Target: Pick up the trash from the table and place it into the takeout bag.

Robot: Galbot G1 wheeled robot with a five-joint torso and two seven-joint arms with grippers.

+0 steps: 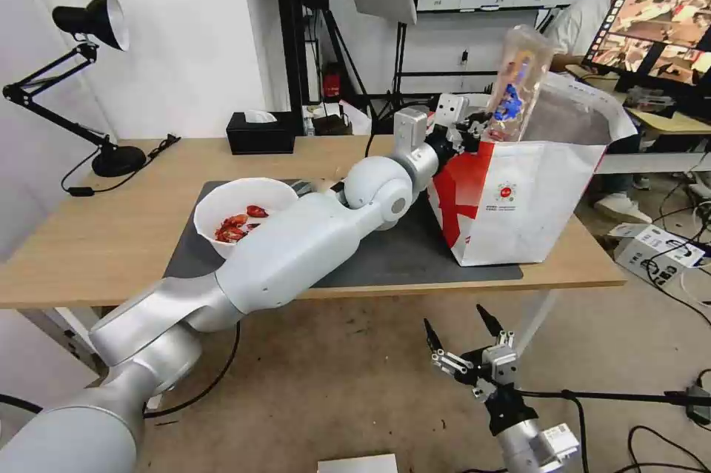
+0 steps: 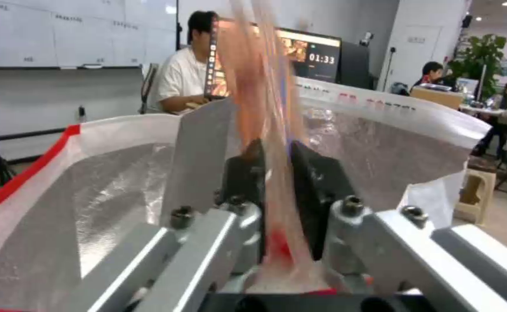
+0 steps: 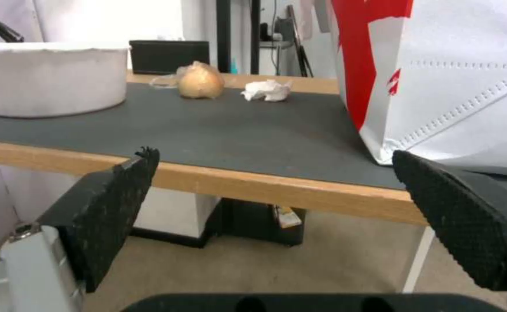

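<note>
While the takeout bag (image 1: 518, 206) stands open at the right end of the dark mat (image 1: 400, 255) on the tabletop (image 1: 89, 236), right of centre in the head view, a black tissue box (image 1: 259, 134) sits at the tabletop's far edge above centre-left and a black desk lamp (image 1: 92, 81) occupies the upper left. The white bowl (image 1: 241, 210) with red crayfish shells rests on the mat's left part, centre-left of the frame, its near side partly covered by the left arm, which runs from the lower left corner diagonally up across the mat to the bag's rim. The left gripper (image 1: 478, 125) is at the upper left edge of the bag's mouth, and its fingers (image 2: 247, 173) are opening to release the clear plastic tray (image 1: 522, 81), which stands tilted nearly upright above the bag's opening, with blue and reddish scraps inside. In the left wrist view the silver foil lining (image 2: 109, 190) spreads behind the tray. The right gripper (image 1: 463, 336) hangs below the tabletop's front edge at lower centre, over the floor, pointing upward, with its fingers (image 3: 112, 203) spread wide apart and nothing between them. In the right wrist view, the beige knotted lump (image 3: 200, 81) and the crumpled tissue (image 3: 266, 90) lie side by side on the mat's far part, between the bowl and the bag.
</note>
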